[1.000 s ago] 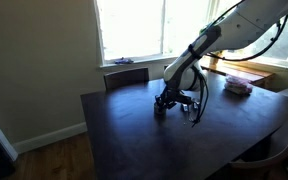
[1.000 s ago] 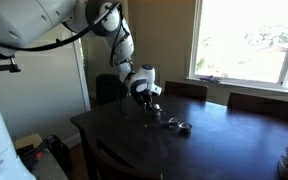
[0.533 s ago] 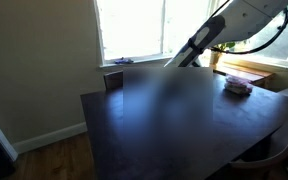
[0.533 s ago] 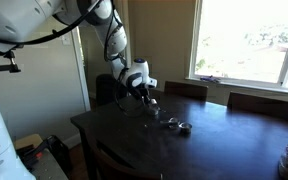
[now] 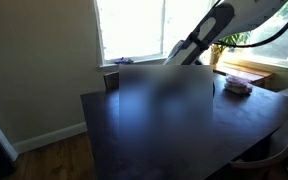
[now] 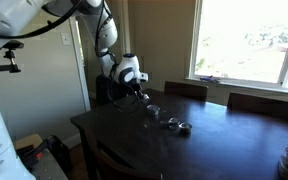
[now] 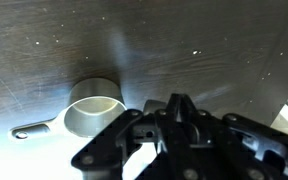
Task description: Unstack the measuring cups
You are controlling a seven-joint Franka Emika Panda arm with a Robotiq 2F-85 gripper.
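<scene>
Wrist view showed the pincer (image 7: 178,102), closed and apparently holding a small cup, had lifted off one measuring cup (image 7: 92,110) standing separate on the tabletop (image 7: 44,45); unstacking looked advanced.

Your dark brown wooden table (image 6: 219,150) has a smooth, half-glossy top that mirrors the window light. In the wrist view it shows fine grain and pale specks. The small round silvery measuring cups (image 6: 174,123) look like polished metal, and the one in the wrist view (image 7: 92,108) is bright and smooth-walled. Your black tool (image 7: 179,105) looks matt and hard. The arm's white shell (image 6: 24,20) is smooth, glossy plastic.
</scene>
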